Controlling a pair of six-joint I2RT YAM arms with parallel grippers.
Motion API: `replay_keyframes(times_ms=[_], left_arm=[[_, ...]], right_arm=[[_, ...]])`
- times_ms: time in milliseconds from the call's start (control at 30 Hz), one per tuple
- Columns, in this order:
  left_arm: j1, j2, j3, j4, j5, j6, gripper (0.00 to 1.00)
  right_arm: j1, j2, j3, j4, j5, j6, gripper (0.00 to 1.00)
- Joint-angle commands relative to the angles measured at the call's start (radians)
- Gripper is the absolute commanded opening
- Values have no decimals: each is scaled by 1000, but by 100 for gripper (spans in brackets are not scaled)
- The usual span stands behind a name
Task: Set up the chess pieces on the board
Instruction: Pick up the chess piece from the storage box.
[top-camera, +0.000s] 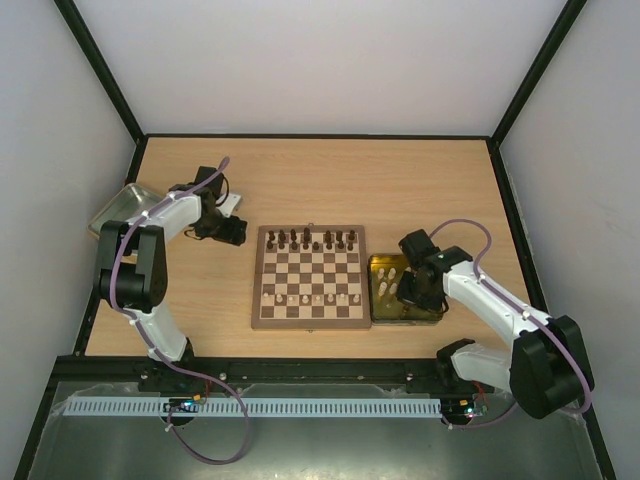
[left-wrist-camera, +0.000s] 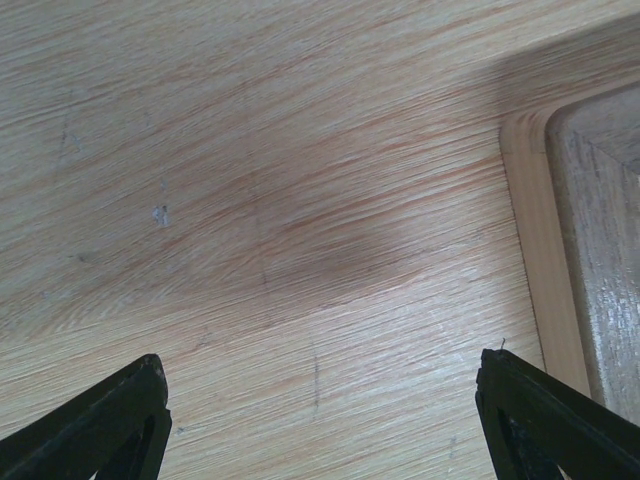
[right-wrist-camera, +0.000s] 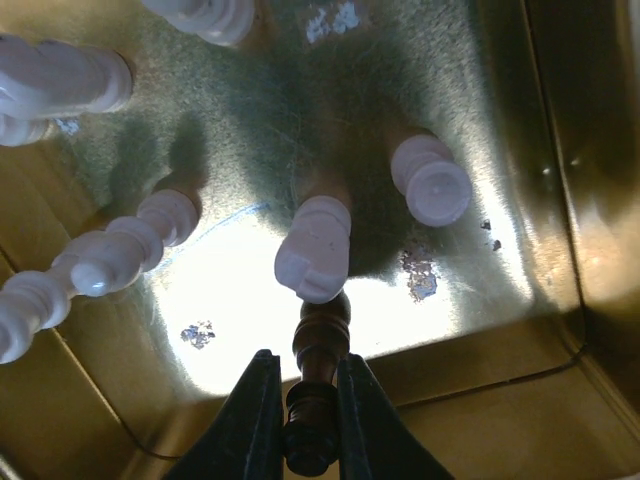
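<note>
At bottom centre the right gripper (right-wrist-camera: 306, 385) pinched a dark, glossy turned chess piece (right-wrist-camera: 322, 335), perhaps a pawn; the left gripper (left-wrist-camera: 320, 400) gaped wide.

Pale wood-grain tabletop (top-camera: 400, 180) with a checkered wooden chessboard (top-camera: 308, 275) lying flat near its centre. A shallow gold metal tray (top-camera: 377, 300) rests just beside the chessboard's right edge; whether the two touch cannot be told. A silver metal tray (top-camera: 122, 203) sits at the tabletop's left edge, well apart from the chessboard. Faint scuffs mark the bare wood.
</note>
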Motion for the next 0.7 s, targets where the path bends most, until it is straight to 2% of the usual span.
replay_keyframes(times_ms=[0, 300, 467, 667], left_arm=[[-10, 8, 0, -13, -9, 5, 84], [-13, 19, 7, -13, -15, 3, 84], [-13, 21, 8, -12, -21, 3, 84], [-13, 19, 3, -6, -29, 5, 84]], right_arm=[[-4, 11, 79, -85, 48, -32, 7], [-5, 53, 244, -176, 40, -82, 5], [-1, 174, 454, -214, 30, -124, 4], [54, 393, 747, -211, 25, -156, 4]])
